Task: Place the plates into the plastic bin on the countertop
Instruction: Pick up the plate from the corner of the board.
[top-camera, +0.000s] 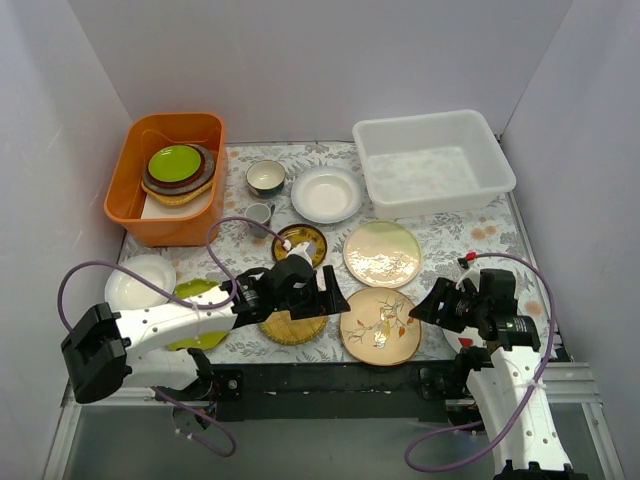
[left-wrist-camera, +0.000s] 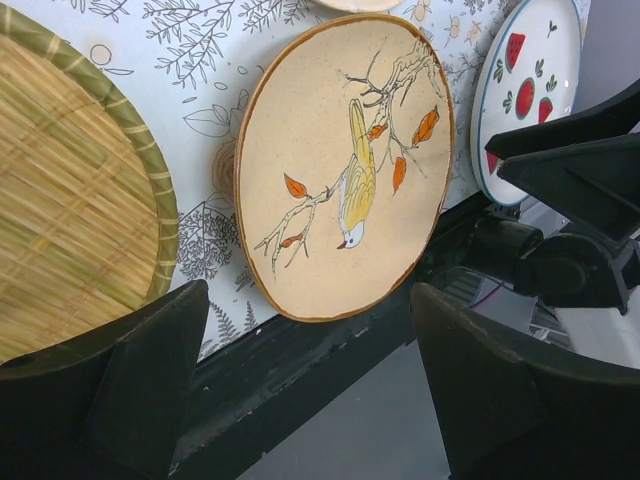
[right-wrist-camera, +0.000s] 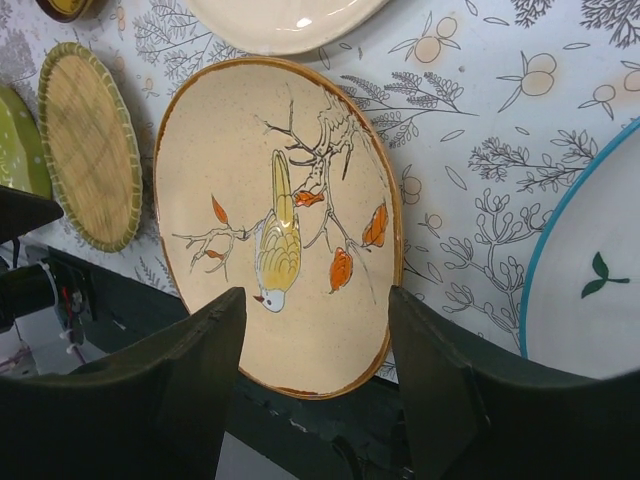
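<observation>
Boxed in by plain pale-grey walls (top-camera: 300, 60) along the far, left and right edges of the worktop (top-camera: 440, 235). Lit softly and evenly. Bordered at the near edge by a black rail (top-camera: 330, 382) and aluminium framing (top-camera: 590, 382), above a dull grey-green surface (top-camera: 330, 440).

i see the plastic bin (top-camera: 445, 198) open on top, a strip of bare countertop (top-camera: 455, 232) along its near wall; the glossy cream plate (top-camera: 381, 253) lies between it and the bird plate (top-camera: 380, 325).
</observation>
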